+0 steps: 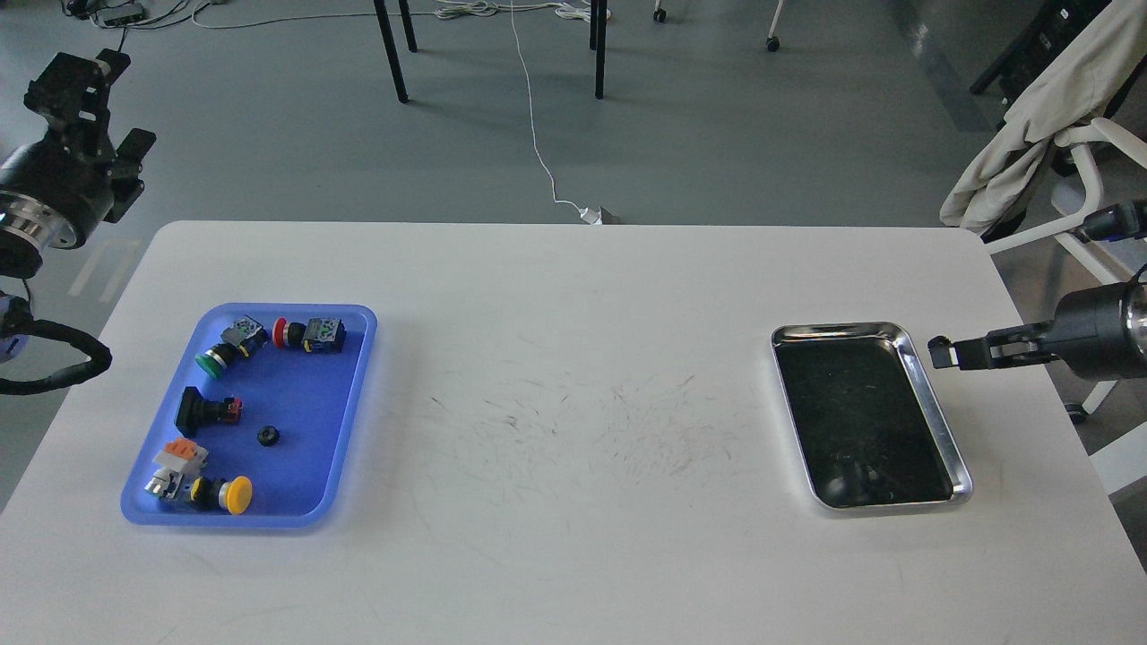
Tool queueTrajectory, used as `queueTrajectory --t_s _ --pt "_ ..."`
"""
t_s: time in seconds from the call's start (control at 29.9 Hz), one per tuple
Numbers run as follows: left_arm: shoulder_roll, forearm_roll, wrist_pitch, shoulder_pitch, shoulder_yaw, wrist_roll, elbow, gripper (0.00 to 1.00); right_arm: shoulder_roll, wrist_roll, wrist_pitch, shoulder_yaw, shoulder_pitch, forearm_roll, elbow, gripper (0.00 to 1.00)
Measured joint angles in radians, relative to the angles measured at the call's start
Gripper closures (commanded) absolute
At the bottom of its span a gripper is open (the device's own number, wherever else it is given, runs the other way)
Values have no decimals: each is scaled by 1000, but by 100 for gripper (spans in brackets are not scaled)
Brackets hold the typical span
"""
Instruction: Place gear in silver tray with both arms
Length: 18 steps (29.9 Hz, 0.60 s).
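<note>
Gear sits in the blue tray, silver tray has nothing in it

Table (pixel 573 555) is white and has many small dark scratches in the middle. The blue tray (pixel 345 403) lies on the left side of it. The small black gear (pixel 268 436) lies near the middle of this tray, apart from the other parts. Around it are push buttons: a green one (pixel 213 359), a red one (pixel 280 333), a black one (pixel 199 411) and a yellow one (pixel 237 494). An orange and white part (pixel 179 455) lies just above the yellow button.

The silver tray (pixel 936 408) lies on the right side of the table, well apart from the blue tray. Its dark shiny bottom holds no parts.

The left gripper (pixel 94 107) hangs up high past the left edge of the table, far from the gear. Its fingers are dark and wide apart.

The right gripper (pixel 943 352) is seen from the side, pointing left, with its tip just over the right rim of the silver tray. Its jaws cannot be made out, so it is not clear if they are apart or together. It holds nothing that can be seen.

A chair with a pale cloth (pixel 1030 116) stands behind the table on the right.
</note>
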Motion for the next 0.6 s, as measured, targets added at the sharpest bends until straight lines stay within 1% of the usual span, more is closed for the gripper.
queueTrajectory --t_s 0.1,0.37,0.6 --pt "8 -4 -8 0 -3 0 0 2 30 -4 -9 6 -43 2 -38 87" --pt "32 -7 -19 0 -6 0 0 2 170 -17 -46 28 -169 5 -135 87" --pt "44 -7 -33 -1 -24 0 0 2 306 -17 -48 25 -199 -2 -185 87"
